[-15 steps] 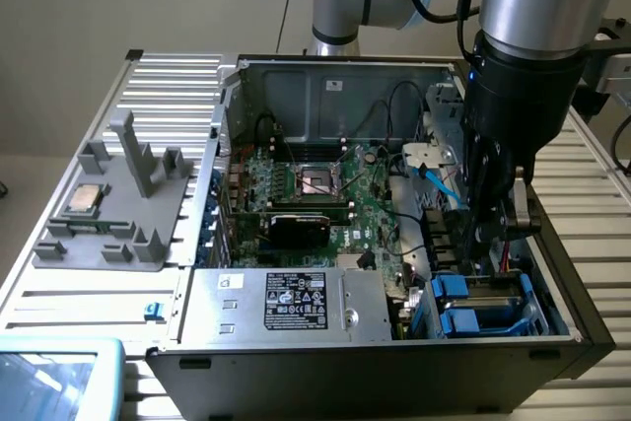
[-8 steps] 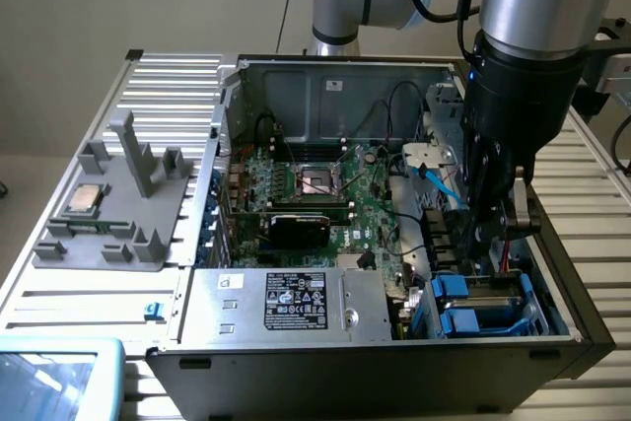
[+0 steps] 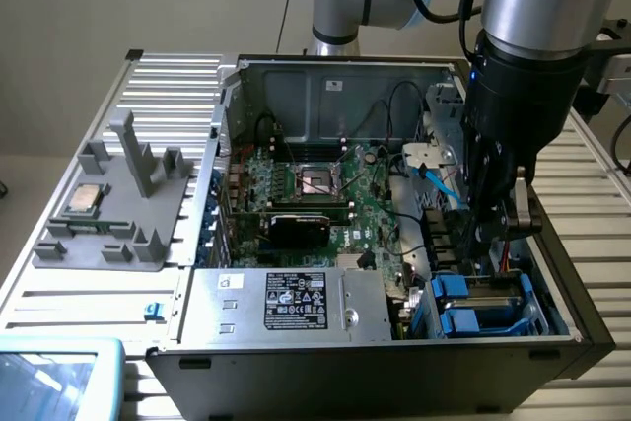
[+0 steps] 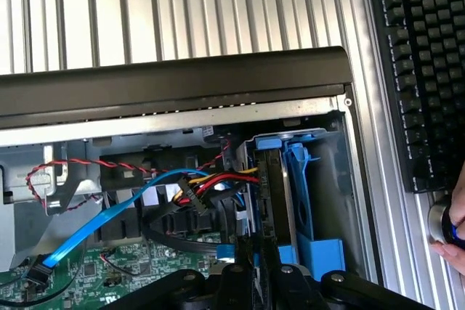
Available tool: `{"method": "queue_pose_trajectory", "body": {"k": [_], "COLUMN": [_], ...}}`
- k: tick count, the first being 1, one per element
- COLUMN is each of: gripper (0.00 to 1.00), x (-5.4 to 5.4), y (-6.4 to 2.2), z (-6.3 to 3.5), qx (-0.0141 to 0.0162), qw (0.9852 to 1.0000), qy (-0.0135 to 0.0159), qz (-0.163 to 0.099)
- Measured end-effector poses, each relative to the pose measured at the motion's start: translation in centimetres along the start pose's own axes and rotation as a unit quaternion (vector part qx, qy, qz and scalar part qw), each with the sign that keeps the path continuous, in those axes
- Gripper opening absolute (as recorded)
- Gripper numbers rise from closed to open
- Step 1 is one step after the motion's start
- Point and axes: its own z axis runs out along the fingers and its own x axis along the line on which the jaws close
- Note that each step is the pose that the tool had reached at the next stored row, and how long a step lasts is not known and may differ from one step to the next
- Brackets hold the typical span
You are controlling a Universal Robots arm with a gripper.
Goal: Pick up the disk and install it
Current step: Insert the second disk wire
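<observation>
One arm is seen reaching down into the open computer case (image 3: 582, 327) on the slatted table (image 3: 168, 96), its gripper (image 3: 493, 229) lowered into the drive corner at the exterior view's right. The fingers (image 4: 265, 241) are drawn narrow and are closed with no disk between them; the disk (image 4: 272, 194) sits on edge and partly sunk into the blue drive bay (image 4: 305, 194). Blue carrier rails are seen on either side of the dark slab of the disk in the wrist view. Beside it, a bundle of red, yellow and black wires (image 4: 207, 186) and a flat blue cable (image 4: 109, 219) are laid over the green circuit board (image 3: 335, 194). A grey holder (image 3: 118, 209) with a silver chip (image 3: 84, 199) is placed on the table at the exterior view's left. A black keyboard (image 4: 425, 70) and part of a hand (image 4: 454, 230) are seen in the wrist view.
</observation>
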Motion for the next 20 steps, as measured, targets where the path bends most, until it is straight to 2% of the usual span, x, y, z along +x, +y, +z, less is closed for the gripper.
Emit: {"method": "queue_pose_trajectory", "body": {"k": [15,16,17,19,20], "gripper": [0.16,0.16,0.16,0.16,0.16], "x": [0.01,0.01,0.01,0.00,-0.01], "y": [0.07,0.24,0.42,0.73,0.81], "z": [0.01,0.03,0.06,0.09,0.10], "qx": [0.0011,0.0026,0.0054,0.0113,0.0152], "qw": [1.0000,1.0000,1.0000,0.9999,0.9999], "qy": [-0.0002,-0.0002,-0.0001,0.0006,0.0011], "qz": [0.000,0.000,0.000,-0.001,-0.001]}}
